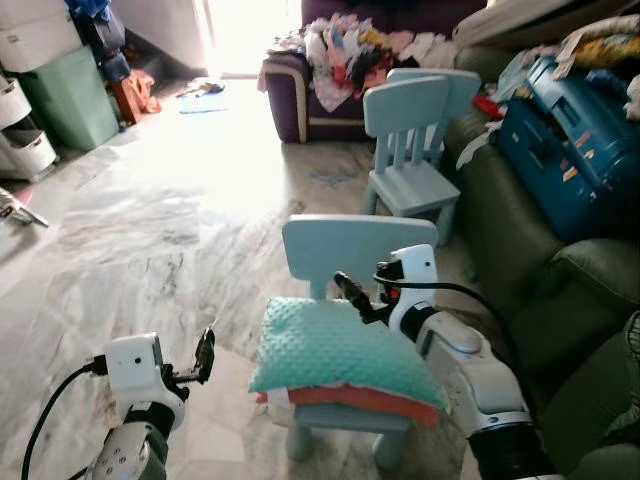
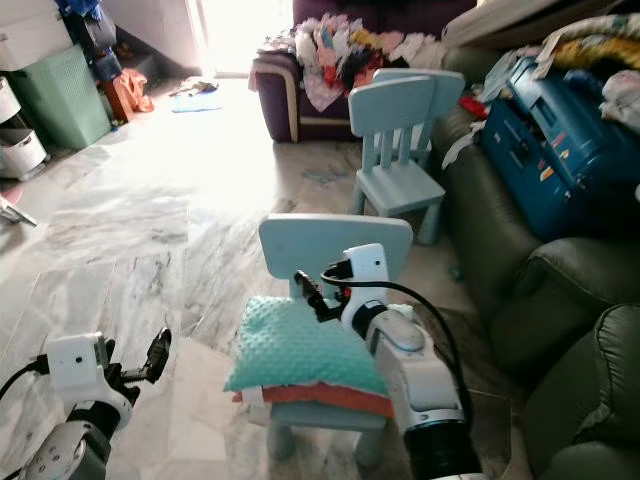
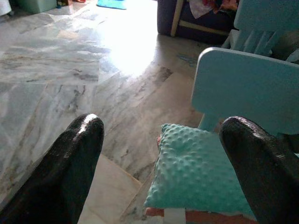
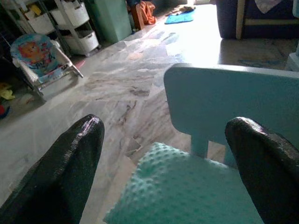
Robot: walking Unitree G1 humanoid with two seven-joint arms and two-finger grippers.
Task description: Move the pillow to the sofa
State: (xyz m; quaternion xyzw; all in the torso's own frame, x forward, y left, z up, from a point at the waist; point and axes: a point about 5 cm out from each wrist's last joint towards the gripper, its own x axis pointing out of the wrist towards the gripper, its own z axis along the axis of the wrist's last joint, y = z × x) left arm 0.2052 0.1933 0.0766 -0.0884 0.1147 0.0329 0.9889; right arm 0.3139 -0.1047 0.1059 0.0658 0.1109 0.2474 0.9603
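Note:
A teal dotted pillow (image 1: 340, 348) with an orange-red underside lies on the seat of a small pale blue chair (image 1: 345, 246) right in front of me. My right gripper (image 1: 352, 292) hovers open at the pillow's back edge, just before the chair's backrest. My left gripper (image 1: 205, 355) is open and low at the left, a short way from the pillow's left side. The dark green sofa (image 1: 520, 230) runs along the right. In the right wrist view the pillow (image 4: 187, 196) lies below the open fingers (image 4: 65, 163).
A second pale blue chair (image 1: 410, 150) stands further back by the sofa. A blue suitcase (image 1: 565, 140) lies on the sofa. A dark armchair piled with clothes (image 1: 340, 50) stands at the back. Green bin (image 1: 70, 95) and white drawers at far left. Open marble floor lies to the left.

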